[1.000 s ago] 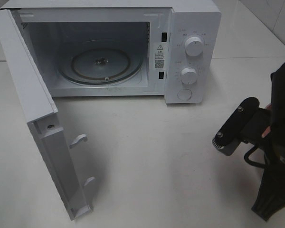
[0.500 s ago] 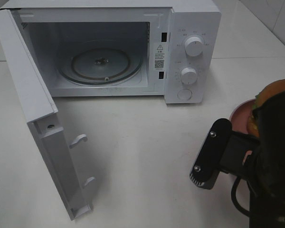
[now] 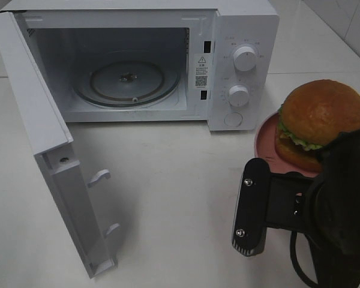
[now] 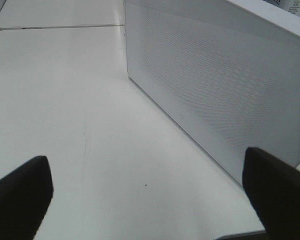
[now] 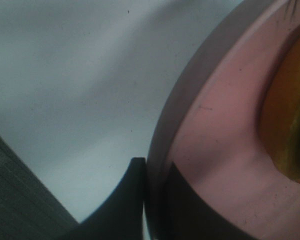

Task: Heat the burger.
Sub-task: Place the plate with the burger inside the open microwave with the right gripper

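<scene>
A white microwave fills the top of the frame, its cavity open toward the front. Its door swings out down the left edge, walling off that side. Bare table spreads across the centre; a plate with a burger crowds the right edge.

High view overlooks microwave; wrists close: microwave, plate rim.

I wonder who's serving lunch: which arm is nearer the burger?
Right. The right arm's jaws pinch the pink plate's rim just beneath the burger; the left arm's open jaws sit beside the microwave, well away.
</scene>
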### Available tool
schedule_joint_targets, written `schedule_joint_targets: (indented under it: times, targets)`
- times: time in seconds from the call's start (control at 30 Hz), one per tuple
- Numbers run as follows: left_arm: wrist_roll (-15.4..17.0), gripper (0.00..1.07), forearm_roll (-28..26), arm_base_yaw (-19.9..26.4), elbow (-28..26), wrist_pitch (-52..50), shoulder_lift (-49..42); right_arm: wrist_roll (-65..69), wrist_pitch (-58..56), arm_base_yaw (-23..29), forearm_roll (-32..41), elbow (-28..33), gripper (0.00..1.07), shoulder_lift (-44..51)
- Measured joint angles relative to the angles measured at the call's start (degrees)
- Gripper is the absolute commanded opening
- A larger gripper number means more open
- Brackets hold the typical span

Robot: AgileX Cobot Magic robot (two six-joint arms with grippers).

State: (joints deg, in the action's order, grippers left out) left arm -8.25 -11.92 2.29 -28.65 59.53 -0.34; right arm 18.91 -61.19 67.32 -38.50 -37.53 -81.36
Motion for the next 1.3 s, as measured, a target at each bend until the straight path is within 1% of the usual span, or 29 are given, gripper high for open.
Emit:
schedule_joint_targets:
  times: [0.23,0.3,0.6,0.67,0.77,0.83,0.93,1.17,1.3]
  targets:
    - [0.00,0.98,0.00,0.00,0.00,0.00,0.00,-1.66,2.69,0.00,-2.35,0.11,0.00,0.00]
    - [0.00,0.98,0.00,0.00,0.00,0.00,0.00,-4.64,4.58,0.00,-3.09,0.11,0.00,0.00]
    - [0.00,0.98,0.00,0.00,0.00,0.00,0.00,-8.88,9.34,0.00,-5.73,0.11,0.00,0.00]
    - [0.00,0.98,0.00,0.00,0.00,0.00,0.00,-12.78,12.61,0.00,-6.36,0.11,0.00,0.00]
    - [0.00,0.98,0.00,0.00,0.00,0.00,0.00,-13.81,13.46,0.00,-6.53,0.17,0.00,0.00]
    - [0.00,0.98,0.00,0.00,0.00,0.00,0.00,-17.48,16.04,0.00,-7.16,0.29,0.00,0.00]
    - [0.00,0.98,0.00,0.00,0.00,0.00,0.00,-19.94,16.16,0.00,-8.71,0.29,0.00,0.00]
    - [0.00,0.98,0.00,0.00,0.00,0.00,0.00,-21.60,17.76,0.00,-7.96,0.29,0.00,0.00]
    - [0.00,0.98,0.00,0.00,0.00,0.00,0.00,-25.61,20.57,-0.80,-7.62,0.29,0.00,0.00]
